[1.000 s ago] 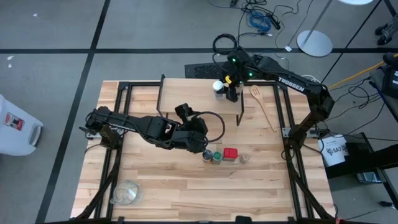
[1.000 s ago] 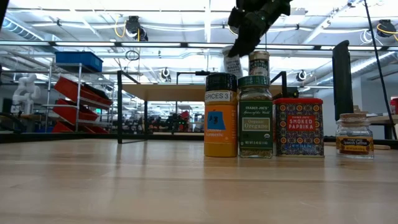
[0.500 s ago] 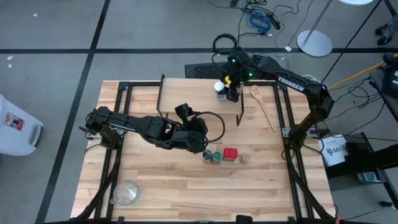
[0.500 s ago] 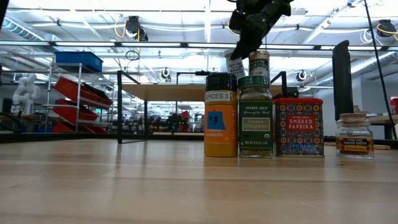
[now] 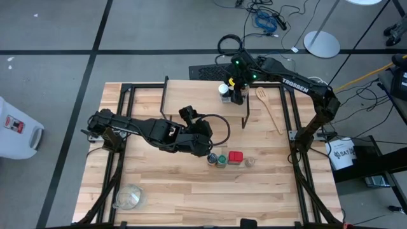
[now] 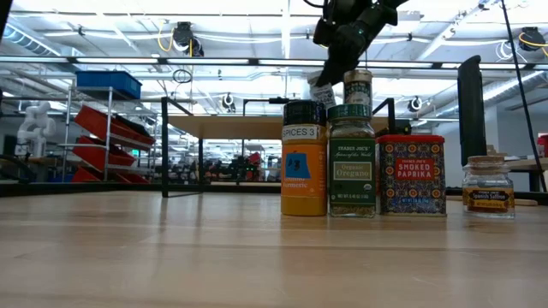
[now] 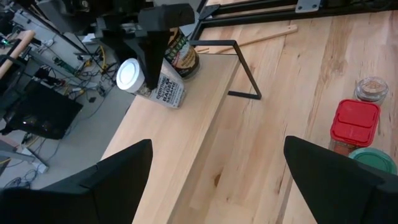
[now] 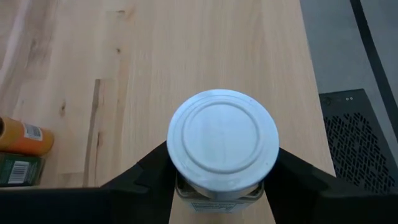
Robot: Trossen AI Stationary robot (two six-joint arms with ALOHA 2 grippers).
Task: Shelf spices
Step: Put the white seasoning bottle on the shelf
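Observation:
My right gripper (image 5: 230, 89) is shut on a white-lidded spice jar (image 8: 224, 140) over the right end of the shelf (image 7: 186, 130), a light plank on black legs at the table's far side. A tan-lidded jar (image 7: 184, 53) stands on the plank right beside it. Four spices stand in a row on the table: a black-lidded turmeric jar (image 6: 304, 162), a green-lidded oregano jar (image 6: 352, 162), a red paprika tin (image 5: 235, 157) and a small tan-lidded jar (image 5: 250, 161). My left gripper (image 5: 208, 151) hovers open just left of that row, holding nothing. My right gripper pinches the white-lidded jar between its two fingers (image 8: 152, 168), on opposite sides of the body just under the lid (image 8: 217, 194). The fingers slant down from above. The jar is tilted, its labelled body (image 7: 168, 91) low over the plank; whether its base touches the plank I cannot tell.
A wooden spoon (image 5: 270, 109) lies right of the shelf. A clear glass bowl (image 5: 129, 196) sits at the near left corner. Black frame rails (image 5: 297, 146) run along the table's left and right sides. Bare plank stretches left of the two jars.

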